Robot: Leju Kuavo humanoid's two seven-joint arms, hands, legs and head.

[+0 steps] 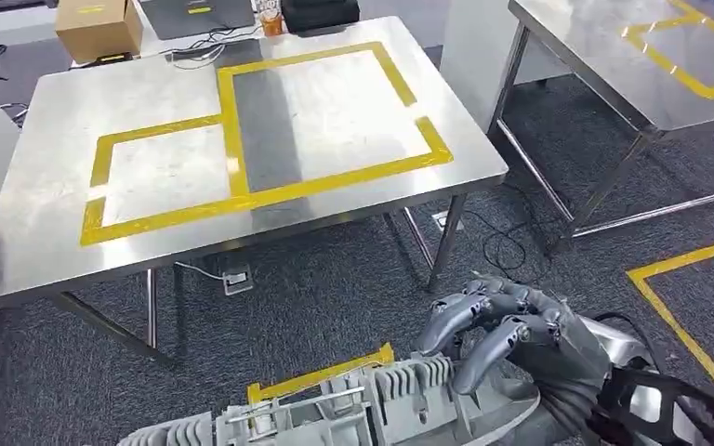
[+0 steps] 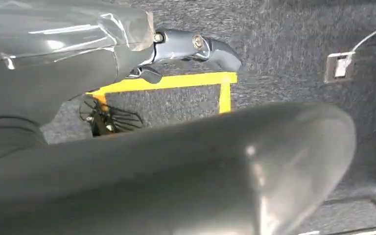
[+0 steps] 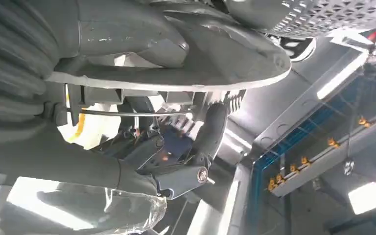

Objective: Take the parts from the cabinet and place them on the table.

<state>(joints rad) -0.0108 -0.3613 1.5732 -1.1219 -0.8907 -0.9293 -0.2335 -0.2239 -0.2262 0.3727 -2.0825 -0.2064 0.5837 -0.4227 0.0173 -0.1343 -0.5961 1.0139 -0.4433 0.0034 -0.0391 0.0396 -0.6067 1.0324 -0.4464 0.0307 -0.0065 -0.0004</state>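
Part: I carried a grey ribbed metal part low in front of me, short of the worktop and above the carpet.
Right hand: my right hand was curled over the part's right end, fingers wrapped on its upper edge, clamped on it.
Left hand: in the left wrist view my left hand was open and empty, the smooth grey surface being its own thumb.
Step in hand: carrying the part to the worktop, I judged; nothing lay there yet.
Doing it well: I needed to keep the part level, lift it over the near edge before lowering, and aim inside the yellow tape outline.
Risk: a long part held firmly at one end might tip or knock the edge.
Containers: a cardboard box stood closed on a desk behind the worktop, contents unseen.
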